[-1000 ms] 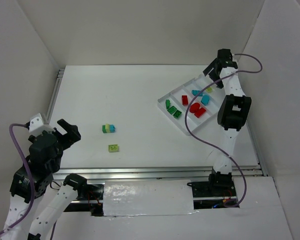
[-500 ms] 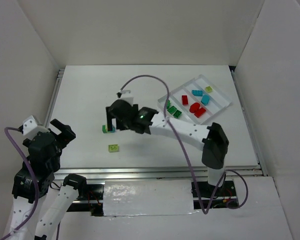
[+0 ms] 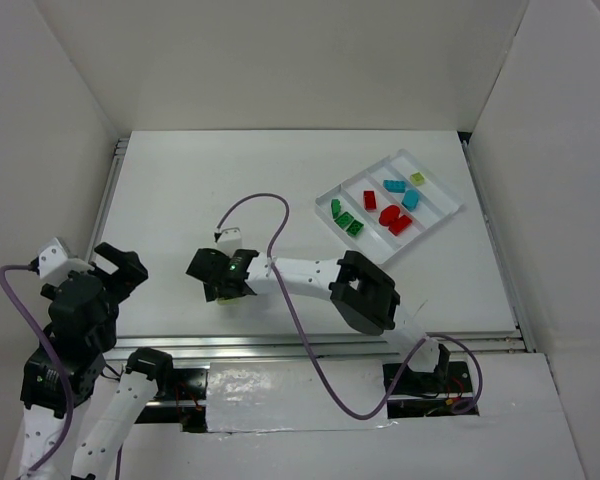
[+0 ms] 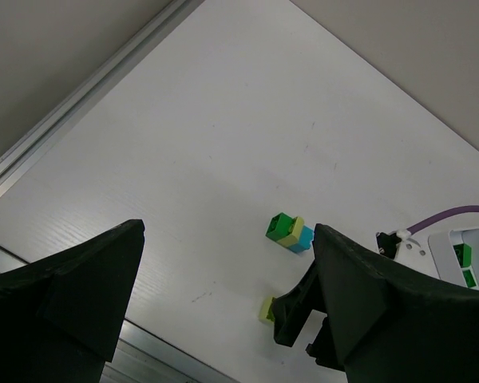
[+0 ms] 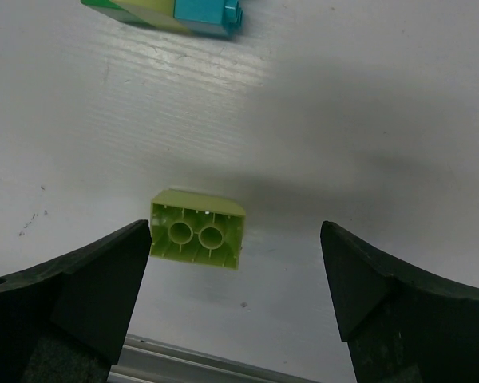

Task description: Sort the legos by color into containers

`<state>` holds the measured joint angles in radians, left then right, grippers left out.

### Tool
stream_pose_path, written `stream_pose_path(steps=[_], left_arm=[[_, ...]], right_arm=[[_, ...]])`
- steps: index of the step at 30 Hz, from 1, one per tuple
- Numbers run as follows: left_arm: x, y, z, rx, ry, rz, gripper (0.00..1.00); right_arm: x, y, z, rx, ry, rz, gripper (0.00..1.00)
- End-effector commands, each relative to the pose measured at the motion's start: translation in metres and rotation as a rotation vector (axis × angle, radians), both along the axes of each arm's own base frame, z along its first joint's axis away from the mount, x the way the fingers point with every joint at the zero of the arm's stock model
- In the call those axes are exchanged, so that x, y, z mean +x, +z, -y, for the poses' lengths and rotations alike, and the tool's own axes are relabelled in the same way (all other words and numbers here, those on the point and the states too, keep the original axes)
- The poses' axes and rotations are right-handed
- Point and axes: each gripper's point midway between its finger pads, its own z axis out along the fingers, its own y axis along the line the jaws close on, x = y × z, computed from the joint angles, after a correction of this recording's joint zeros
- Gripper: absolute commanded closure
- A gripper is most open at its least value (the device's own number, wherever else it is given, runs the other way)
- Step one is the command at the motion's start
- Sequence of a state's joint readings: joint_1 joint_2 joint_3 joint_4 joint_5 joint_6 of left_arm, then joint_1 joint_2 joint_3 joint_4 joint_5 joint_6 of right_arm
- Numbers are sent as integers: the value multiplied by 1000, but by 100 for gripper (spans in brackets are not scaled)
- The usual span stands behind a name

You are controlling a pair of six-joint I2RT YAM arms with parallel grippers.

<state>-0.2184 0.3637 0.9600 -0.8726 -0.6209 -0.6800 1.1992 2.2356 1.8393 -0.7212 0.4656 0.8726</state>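
A pale lime brick (image 5: 198, 229) lies upside down on the table, hollow underside towards the right wrist camera. My right gripper (image 5: 235, 227) is open around it, and the brick sits nearer the left finger without touching it. From above, the right gripper (image 3: 215, 285) covers most of this brick. A joined green, yellow and cyan stack (image 4: 290, 232) lies just beyond it. The white tray (image 3: 435, 215) at the far right holds green (image 3: 345, 218), red (image 3: 390, 218), cyan (image 3: 400, 190) and lime (image 3: 418, 179) bricks in separate compartments. My left gripper (image 3: 115, 265) is open and empty at the near left.
The right arm (image 3: 310, 275) stretches low across the table from its base to the near left. A purple cable (image 3: 270, 215) loops above it. A metal rail (image 3: 330, 345) runs along the table's near edge, close to the lime brick. White walls enclose the table.
My right arm swung from the tray across to the stack, then came nearer and lower to straddle the lime brick. My left arm drifted slightly left.
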Motion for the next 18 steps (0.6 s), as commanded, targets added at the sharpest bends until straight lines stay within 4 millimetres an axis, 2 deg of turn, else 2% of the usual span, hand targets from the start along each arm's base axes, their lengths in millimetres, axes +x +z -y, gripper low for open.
stream_pose_path(steps=[1, 4, 11, 16, 18], left_arm=[[4, 9, 2, 11, -18, 35, 1], [4, 9, 2, 11, -22, 37, 0], [3, 10, 2, 11, -22, 42, 0], [3, 10, 3, 10, -27, 46, 0], [2, 10, 3, 11, -30, 48, 1]], right_arm=[[-3, 0, -8, 49, -9, -6, 7], [-11, -2, -15, 59, 13, -11, 7], [-19, 13, -36, 117, 55, 14, 7], [-17, -20, -30, 24, 34, -2, 7], [-14, -30, -27, 0, 26, -2, 10]])
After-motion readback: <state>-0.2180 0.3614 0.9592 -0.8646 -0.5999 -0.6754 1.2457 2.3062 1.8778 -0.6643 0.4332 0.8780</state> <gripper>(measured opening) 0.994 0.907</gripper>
